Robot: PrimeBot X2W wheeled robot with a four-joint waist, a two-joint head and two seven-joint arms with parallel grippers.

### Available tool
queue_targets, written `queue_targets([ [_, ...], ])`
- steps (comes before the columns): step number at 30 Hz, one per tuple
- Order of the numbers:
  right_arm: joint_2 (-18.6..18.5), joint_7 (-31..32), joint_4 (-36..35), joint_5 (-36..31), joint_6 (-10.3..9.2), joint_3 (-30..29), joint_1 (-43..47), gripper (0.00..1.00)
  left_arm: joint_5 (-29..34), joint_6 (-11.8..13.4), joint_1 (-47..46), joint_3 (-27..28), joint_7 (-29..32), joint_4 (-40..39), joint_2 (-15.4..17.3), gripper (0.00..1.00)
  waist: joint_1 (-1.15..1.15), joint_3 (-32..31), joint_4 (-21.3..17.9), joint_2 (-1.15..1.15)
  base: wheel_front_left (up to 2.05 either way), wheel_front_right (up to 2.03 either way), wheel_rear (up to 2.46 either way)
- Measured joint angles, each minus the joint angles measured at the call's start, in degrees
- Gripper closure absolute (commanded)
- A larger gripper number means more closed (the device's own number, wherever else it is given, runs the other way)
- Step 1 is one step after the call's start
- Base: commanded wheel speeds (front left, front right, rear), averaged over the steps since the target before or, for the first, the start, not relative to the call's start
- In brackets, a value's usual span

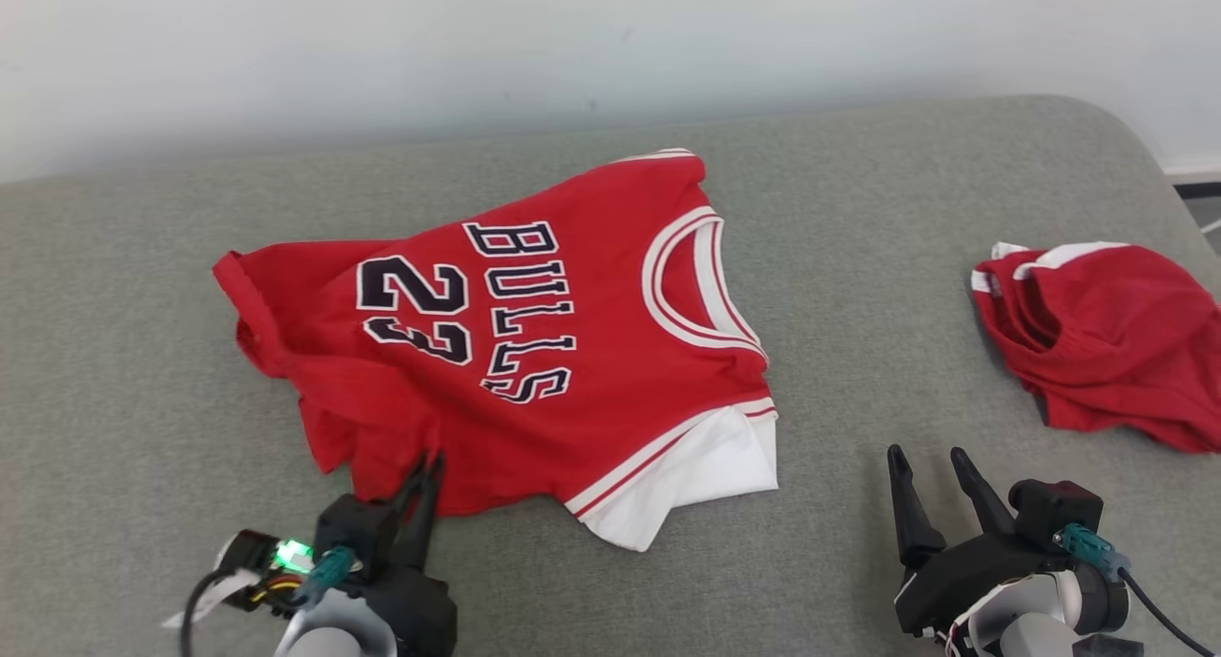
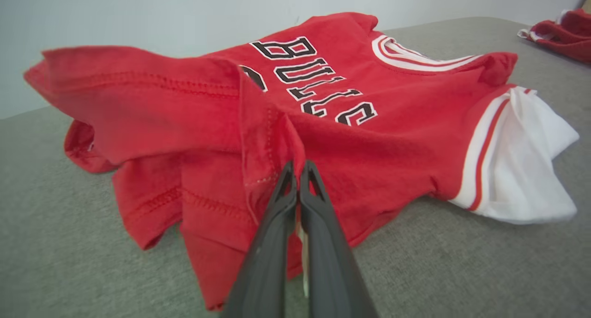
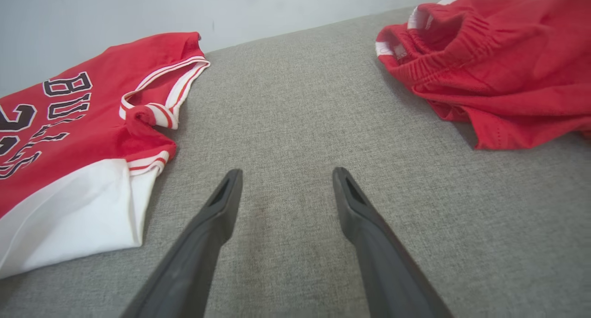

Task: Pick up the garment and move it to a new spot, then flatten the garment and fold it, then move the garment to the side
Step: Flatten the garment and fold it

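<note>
So the red cotton basketball jersey (image 1: 534, 352) with BULLS 23 printed on it was lying front-up around the middle of the grey fabric-covered pad (image 1: 143, 504), a bit rumpled. Its long axis ran left to right, not near to far. The bottom hem was bunched at the left end, the white-trimmed round collar (image 1: 701, 285) sat at the right end, and a white sleeve piece (image 1: 711, 466) stuck out at the near right corner.

The left tool (image 1: 426, 471) was at the jersey's near edge, toward the hem end. Its two long dark fingers were pressed together, pinching a raised fold of the red cloth. In the left wrist view you could see the fabric tented up right at the tips.

The right tool (image 1: 925, 457) was spread wide with nothing in it, over bare pad. It sat to the right of the white sleeve piece and not touching it, roughly between the jersey and a crumpled pair of red elasticated shorts (image 1: 1107, 342) over at the right side.

My read is that this was the pick-up bit, with only one hold so far. More than half the length of the jersey stretched away to the right of that pinch, so lifting from the left alone would probably drag the collar end. The right tool was clearly the nearer one to that end, and the sleeve lay to its left. I couldn't tell if the pinch had caught one layer or both.
</note>
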Motion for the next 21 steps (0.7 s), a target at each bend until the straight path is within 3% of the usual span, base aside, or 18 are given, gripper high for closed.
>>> queue_targets([
  [1, -0.1, 0.0, 0.0, 0.1, 0.0, 0.0, 0.0, 0.0, 0.1, -0.2, -0.6, -0.8, 0.0, 1.0, 0.0, 0.77, 0.0, 0.1, -0.3, 0.0, 0.0, 0.0, 0.0],
  [2, -0.1, 0.0, 0.1, 0.1, 0.0, -0.1, 0.0, 0.0, 0.1, -0.4, -1.1, -1.5, 0.0, 2.2, 0.0, 0.0, 0.0, 0.3, -0.6, 0.0, 0.0, 0.0, 0.0],
  [13, -0.3, 0.0, 0.3, 0.3, 0.0, -1.5, 0.7, 0.0, -3.1, -1.4, -1.1, -8.2, 0.0, 0.6, -0.3, 0.0, 0.0, 0.7, -0.3, 0.0, 0.0, 0.0, 0.0],
  [21, 0.4, 0.0, 0.1, 0.0, 0.0, -1.3, 0.5, 0.0, -5.7, 1.1, 0.9, -5.6, 0.0, -4.8, -0.2, 0.0, 0.0, 0.8, 1.5, 0.0, 0.0, 0.0, 0.0],
])
